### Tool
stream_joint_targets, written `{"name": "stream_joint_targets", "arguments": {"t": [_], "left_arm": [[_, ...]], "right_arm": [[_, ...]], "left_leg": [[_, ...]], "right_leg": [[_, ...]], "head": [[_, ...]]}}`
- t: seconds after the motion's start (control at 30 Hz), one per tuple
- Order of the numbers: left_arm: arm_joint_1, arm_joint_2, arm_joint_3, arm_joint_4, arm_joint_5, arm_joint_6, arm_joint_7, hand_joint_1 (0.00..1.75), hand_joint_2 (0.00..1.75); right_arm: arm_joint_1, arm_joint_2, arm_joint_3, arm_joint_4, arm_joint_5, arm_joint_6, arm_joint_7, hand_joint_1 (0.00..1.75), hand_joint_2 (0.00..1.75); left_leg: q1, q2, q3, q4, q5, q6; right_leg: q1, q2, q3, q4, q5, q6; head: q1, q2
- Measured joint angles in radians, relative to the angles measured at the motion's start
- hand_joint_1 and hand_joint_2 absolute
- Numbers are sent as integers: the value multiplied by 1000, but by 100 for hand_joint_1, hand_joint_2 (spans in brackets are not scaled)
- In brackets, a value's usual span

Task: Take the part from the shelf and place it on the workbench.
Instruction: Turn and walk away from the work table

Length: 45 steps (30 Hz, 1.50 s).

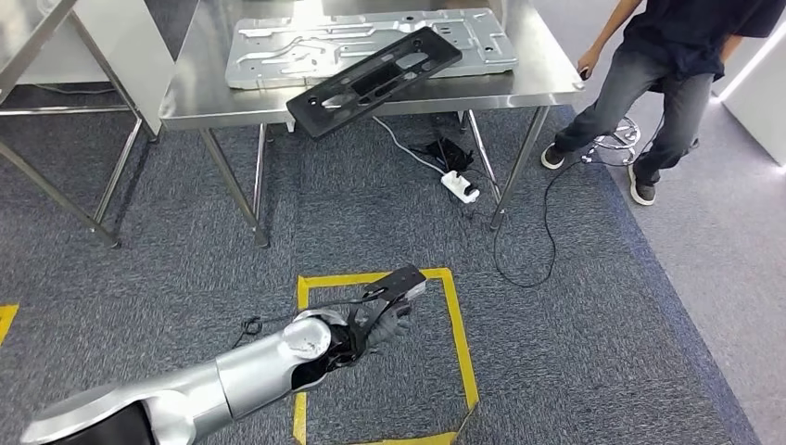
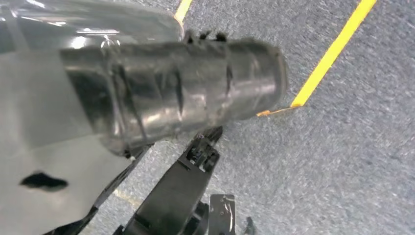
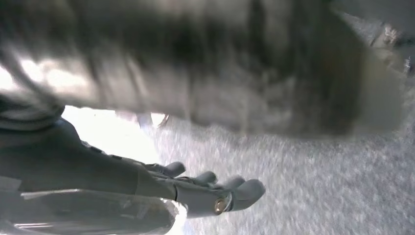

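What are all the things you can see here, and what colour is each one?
Metal table: one, silver, far side.
Metal plate: one, silver, flat on the table.
Long part: one, black, across the plate, jutting over the table edge.
Bracket: one, black, mounted on the left robot wrist.
Tape square: one, yellow, on the grey carpet.
Power strip: one, white, under the table.
Person: one, dark clothes, right of the table.
Left robot hand: dark, over the square.
Right robot hand: dark, holding nothing.

Head cam is sharp and evenly lit; I see glare on the steel workbench (image 1: 371, 93). Left wrist is softly blurred. Right wrist is heavily smeared, with a blown-out white patch.
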Motion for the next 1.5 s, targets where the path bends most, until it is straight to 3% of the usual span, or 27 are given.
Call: {"name": "stream_joint_targets", "arguments": {"t": [0.07, 0.1, 0.13, 0.2, 0.27, 0.4, 0.47, 0.53, 0.6, 0.63, 0.7, 0.77, 0.9, 0.97, 1.07, 1.1, 1.13, 1.17, 1.2, 1.27, 1.4, 1.47, 1.5], "left_arm": [[-5, -9, 0, 0, 2, -9, -3, 0, 0], [-8, -15, 0, 1, 3, -7, -6, 0, 0], [-10, -18, 0, 1, 3, -2, -8, 0, 0], [-14, -21, 0, 1, 3, 8, -10, 0, 0], [-18, -23, 0, 1, 4, 10, -10, 0, 0], [-22, -21, 0, 1, 4, 10, -10, 0, 0], [-25, -21, 0, 1, 4, 12, -10, 0, 0], [-25, -21, 0, 1, 4, 13, -10, 0, 0], [-21, -21, 0, 1, 4, 13, -10, 0, 0], [-21, -21, 0, 1, 4, 13, -10, 0, 0], [-23, -21, 0, 1, 4, 13, -10, 0, 0], [-28, -21, 0, 1, 3, 12, -10, 0, 0], [-32, -22, 0, 1, 3, 5, -10, 0, 0], [-34, -22, 0, 1, 4, 1, -10, 0, 0], [-35, -22, 0, 1, 3, -3, -9, 0, 0], [-31, -22, 0, 1, 3, -3, -9, 0, 0], [-29, -21, 0, 1, 3, -4, -8, 0, 0], [-27, -21, 0, 1, 3, -5, -8, 0, 0], [-27, -21, 0, 1, 3, -7, -8, 0, 0], [-29, -20, 0, 1, 2, -10, -7, 0, 0], [-30, -17, 0, 1, 0, -14, -6, 0, 0], [-30, -15, 0, 1, -1, -15, -6, 0, 0], [-31, -14, 0, 1, -2, -17, -6, 0, 0]], "right_arm": [[1, -3, 2, 14, 28, 7, -34, 0, 0], [3, -5, 4, 21, 30, 3, -60, 0, 44], [4, -9, 4, 27, 25, -5, -80, 0, 87], [5, -15, 5, 36, 11, -24, -97, 0, 175], [5, -21, 5, 44, 2, -35, -98, 0, 175], [7, -29, 5, 57, -3, -38, -98, 0, 175], [8, -32, 5, 61, -4, -37, -98, 0, 175], [9, -32, 5, 64, -4, -37, -98, 0, 175], [11, -32, 5, 67, -4, -37, -98, 0, 175], [11, -32, 5, 68, -5, -36, -98, 0, 175], [11, -33, 5, 71, -5, -34, -99, 0, 175], [11, -32, 5, 71, -6, -29, -100, 0, 175], [9, -30, 5, 71, -8, -10, -111, 0, 175], [7, -29, 5, 71, -9, -2, -118, 0, 175], [7, -29, 5, 72, -11, 4, -119, 0, 44], [8, -30, 5, 73, -11, 4, -119, 0, 0], [10, -30, 5, 74, -11, 4, -119, 0, 0], [10, -31, 5, 76, -12, 3, -120, 0, 0], [11, -32, 5, 77, -12, 3, -123, 0, 0], [9, -32, 5, 78, -16, 5, -133, 0, 0], [10, -29, 5, 79, -47, 31, -175, 0, 0], [11, -27, 5, 79, -55, 41, -185, 0, 0], [11, -27, 5, 79, -55, 48, -188, 0, 0]], "left_leg": [[-2, 3, -5, 2, 2, 3], [-2, 1, -7, 4, 2, 3], [-2, -2, -8, 8, 2, 2], [-3, -9, -13, 21, -3, -4], [-6, -14, -22, 33, -6, -13], [-4, -14, -34, 44, -12, -32], [0, -6, -64, 113, -57, -42], [3, -1, -117, 235, -115, -52], [5, -1, -142, 297, -128, -54], [5, 0, -128, 276, -109, -51], [2, 1, -62, 155, -51, -41], [-5, 4, -3, 45, -24, -29], [-13, 4, 16, 2, -15, -14], [-7, 4, 26, -22, -1, -4], [-4, 5, 28, -32, 8, 3], [-5, 5, 26, -29, 7, 3], [-4, 4, 23, -26, 6, 2], [-3, 2, 20, -20, 4, 0], [-1, 1, 17, -11, 0, -4], [-2, -2, 4, 12, -12, -14], [-4, -5, -12, 33, -20, -27], [-2, -1, -32, 77, -49, -37], [0, 2, -54, 125, -76, -42]], "right_leg": [[-1, 0, -34, 87, -26, 3], [-3, 0, -25, 78, -12, 5], [-5, 0, 3, 32, 16, 6], [-9, 2, 76, -103, 65, 9], [-8, 5, 112, -171, 78, 5], [-5, 2, 111, -178, 87, -19], [-6, -2, 110, -183, 92, -29], [-4, -7, 108, -183, 93, -34], [-2, -12, 107, -183, 94, -34], [-1, -13, 107, -183, 94, -35], [0, -15, 108, -182, 94, -34], [2, -17, 108, -184, 96, -30], [-4, -21, 106, -194, 103, -12], [-3, -17, 93, -162, 77, -4], [-2, -10, 21, 4, -7, 2], [-3, -10, 5, 39, -15, 5], [-4, -10, 5, 40, -4, 7], [-5, -9, 23, 3, 22, 10], [-8, -9, 51, -55, 54, 13], [-8, -6, 101, -153, 84, 10], [-4, -4, 105, -170, 82, -16], [-6, -7, 105, -171, 85, -26], [-6, -8, 105, -171, 86, -29]], "head": [[0, 0], [0, 0], [0, 0], [0, 0], [0, 0], [-1, 0], [-6, 0], [-9, 0], [-9, 0], [-9, 0], [-9, 0], [-9, 0], [-8, 0], [-6, 0], [2, 0], [3, 0], [3, 0], [4, 0], [5, 0], [7, 0], [7, 0], [4, 0], [2, 0]]}}
